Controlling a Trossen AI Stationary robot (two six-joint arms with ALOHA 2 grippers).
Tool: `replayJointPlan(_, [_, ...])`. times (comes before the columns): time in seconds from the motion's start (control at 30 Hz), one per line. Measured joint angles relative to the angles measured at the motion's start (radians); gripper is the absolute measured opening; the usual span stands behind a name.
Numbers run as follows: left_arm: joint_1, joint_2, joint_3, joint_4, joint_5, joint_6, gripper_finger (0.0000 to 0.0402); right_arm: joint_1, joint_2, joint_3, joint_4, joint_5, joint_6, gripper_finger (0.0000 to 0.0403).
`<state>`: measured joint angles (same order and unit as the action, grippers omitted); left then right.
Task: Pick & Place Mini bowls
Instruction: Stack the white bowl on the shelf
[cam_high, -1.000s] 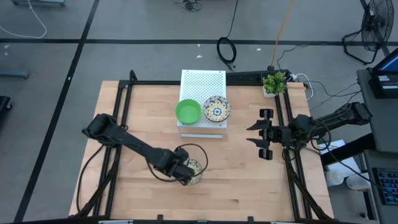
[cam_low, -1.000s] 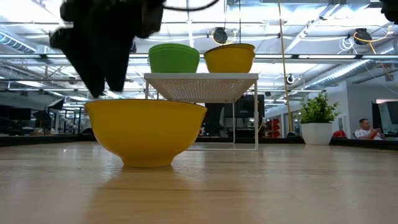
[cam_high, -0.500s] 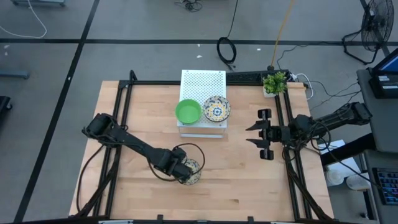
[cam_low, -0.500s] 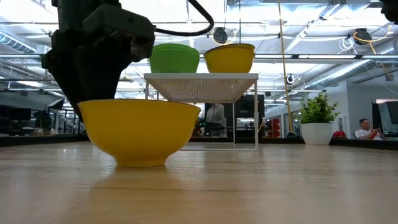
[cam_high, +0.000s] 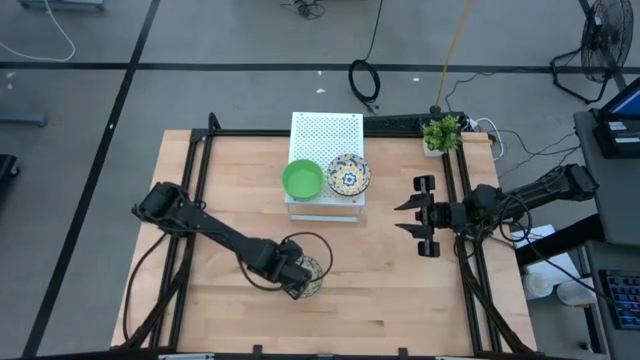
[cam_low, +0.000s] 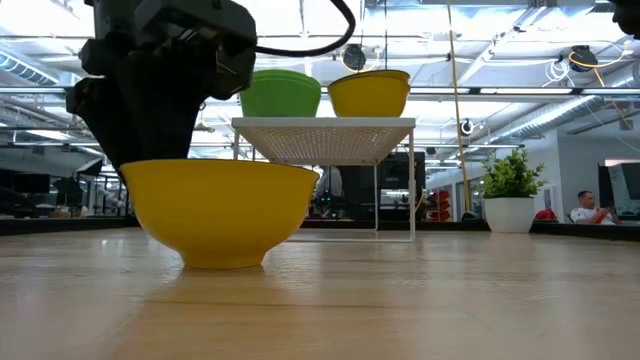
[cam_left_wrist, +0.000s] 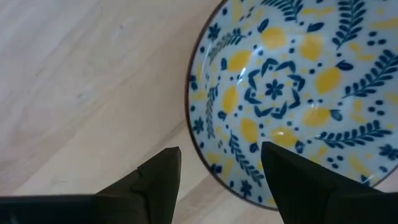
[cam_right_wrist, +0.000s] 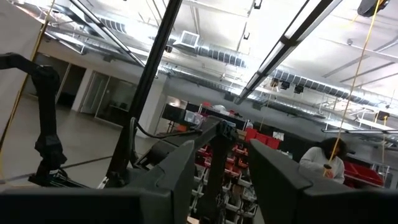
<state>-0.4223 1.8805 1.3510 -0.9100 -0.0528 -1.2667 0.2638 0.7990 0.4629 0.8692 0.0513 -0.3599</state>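
Observation:
A floral mini bowl (cam_high: 313, 268), yellow outside (cam_low: 220, 205), stands on its foot on the wooden table, near the middle of the near half. My left gripper (cam_high: 296, 278) (cam_low: 140, 130) is open above the bowl's left rim (cam_left_wrist: 221, 149). One green bowl (cam_high: 302, 180) and a second floral bowl (cam_high: 348, 175) sit on the near edge of the white perforated box (cam_high: 326, 135). My right gripper (cam_high: 405, 215) (cam_right_wrist: 221, 155) waits open at the table's right side, level, touching nothing. My left gripper comes from above, pointing down, at the floral bowl's left rim (cam_left_wrist: 202, 152). One finger (cam_left_wrist: 280, 168) is over the bowl's inside and the other (cam_left_wrist: 161, 174) is outside the rim. I cannot tell whether either touches. The bowl stands upright on the table.
A small potted plant (cam_high: 441, 132) (cam_low: 512, 185) stands at the far right corner. The box rises on legs at the far middle (cam_low: 325, 135). Bare wood lies to the right of the bowl and along the near edge. People sit in the room beyond (cam_low: 590, 208) (cam_right_wrist: 323, 162).
My left gripper has come down from above the floral bowl onto its left rim. The bowl has slid a little toward the table's left edge, still upright on the table. The right arm has kept still.

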Motion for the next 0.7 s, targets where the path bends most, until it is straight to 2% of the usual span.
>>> replayJointPlan(0.1, [0.003, 0.0, 0.0, 0.0, 0.001, -0.003, 0.0223, 0.0, 0.0, 0.0, 0.0, 0.0, 0.0, 0.0139])
replayJointPlan(0.2, [0.005, 0.0, 0.0, -0.002, 0.003, -0.008, 0.02, 0.0, 0.0, 0.0, 0.0, 0.0, 0.0, 0.0139])
replayJointPlan(0.53, [0.011, -0.003, 0.001, -0.002, 0.019, 0.035, 0.002, 0.0, 0.0, 0.001, -0.004, 0.0, 0.004, 0.0139])
replayJointPlan(0.6, [0.014, -0.009, 0.005, 0.004, 0.002, 0.045, 0.0014, 0.0, 0.0, 0.001, -0.007, 0.0, 0.008, 0.0139])
replayJointPlan(0.7, [0.017, -0.005, 0.001, 0.0, -0.028, 0.076, 0.0025, 0.0, 0.0, 0.001, -0.008, 0.0, 0.014, 0.0139])
